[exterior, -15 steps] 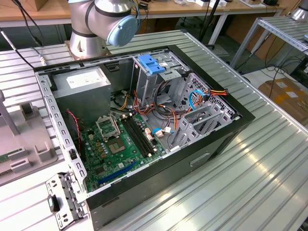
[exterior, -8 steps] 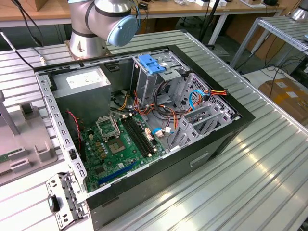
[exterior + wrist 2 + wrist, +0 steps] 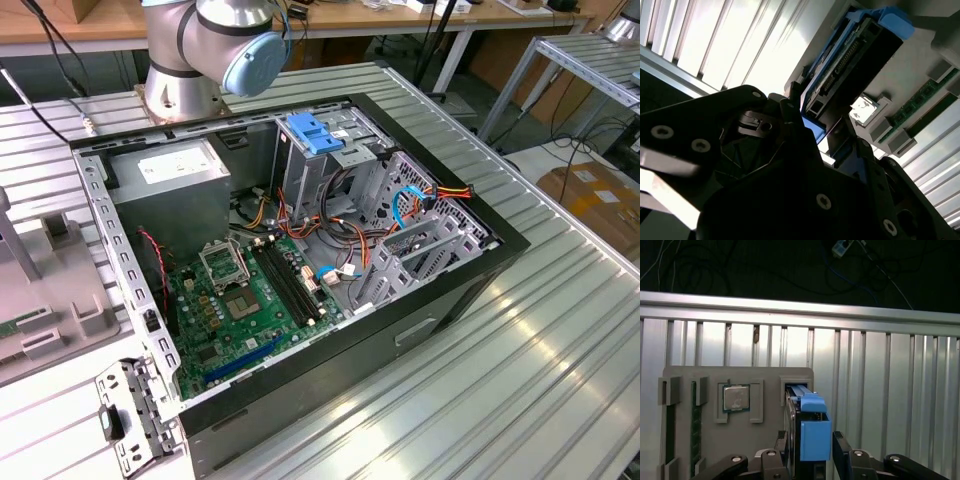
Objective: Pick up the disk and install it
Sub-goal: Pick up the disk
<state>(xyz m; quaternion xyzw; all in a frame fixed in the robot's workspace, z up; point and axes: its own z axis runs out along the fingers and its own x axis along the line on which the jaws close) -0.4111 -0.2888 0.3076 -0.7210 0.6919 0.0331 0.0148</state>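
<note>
Pick-up stage: black claw (image 3: 811,441) open astride upright blue-railed silver-metal disk (image 3: 813,422) in grey plastic tray (image 3: 710,380); calls for even closure.

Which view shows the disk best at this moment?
The first wrist view: the disk stands on edge in the grey holder, its blue rail facing the camera. The second wrist view shows its connector edge and blue rails at a steep angle.

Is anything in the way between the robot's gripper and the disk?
No, nothing I can see. The gripper is right at the disk, which stands on edge in the grey holder.
</note>
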